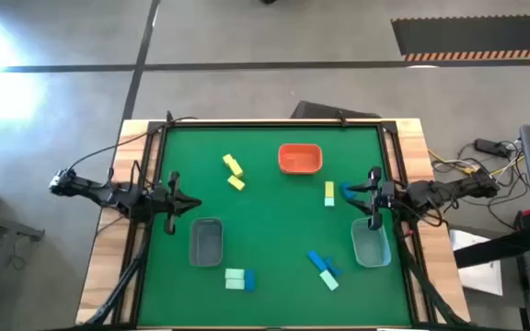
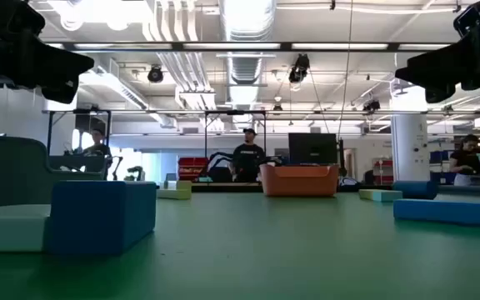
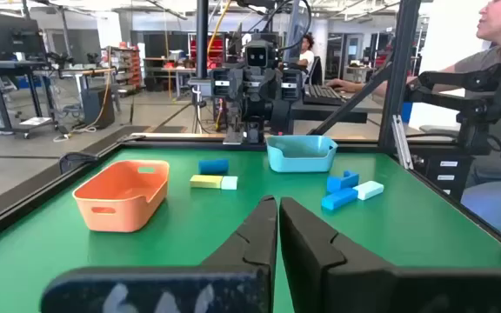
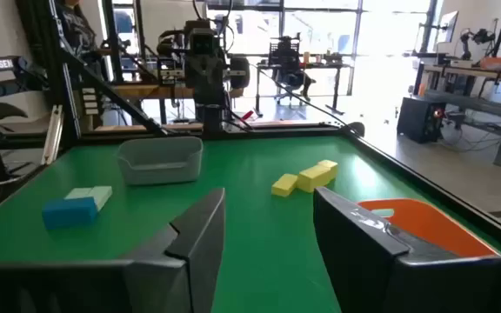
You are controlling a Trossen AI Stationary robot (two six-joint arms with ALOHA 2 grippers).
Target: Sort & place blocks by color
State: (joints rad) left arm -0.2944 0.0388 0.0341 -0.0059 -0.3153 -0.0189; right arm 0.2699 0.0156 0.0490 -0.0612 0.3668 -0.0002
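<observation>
A: Nearest the front edge of the green table [image 1: 274, 216], two mint blocks [image 1: 234, 278] with a blue block [image 1: 249, 279] touching them, side by side.

B: And over on the right-hand side at the front?

A: Two blue blocks [image 1: 320, 262] lying crossed, a third mint block [image 1: 329, 282] just beside them.

B: The bins?

A: A grey bin [image 1: 206, 242] on the left side, just behind that front group. A bluish bin [image 1: 371, 245] on the right side, nothing visible in either.

B: Where is the left tool?

A: The left tool [image 1: 190, 204] sits at the left side of the table, just behind the grey bin, fingers pressed together and holding nothing. Its wrist camera shows the two dark fingers [image 3: 307, 239] meeting at the tips.

B: And the right tool?

A: The right tool [image 1: 373, 218] hangs at the back rim of the bluish bin. Its wrist camera shows the fingers [image 4: 203, 235] standing apart with bare green between them, so it is open and empty.

B: Further back?

A: A yellow block with a mint end [image 1: 328, 193], just beside the right arm, with one more blue block [image 1: 350, 194] nearly under that arm.

B: And farthest?

A: Three yellow blocks [image 1: 234, 171] left of centre, close together, and the orange tray [image 1: 300, 158] at the centre back, well apart from both bins.
</observation>
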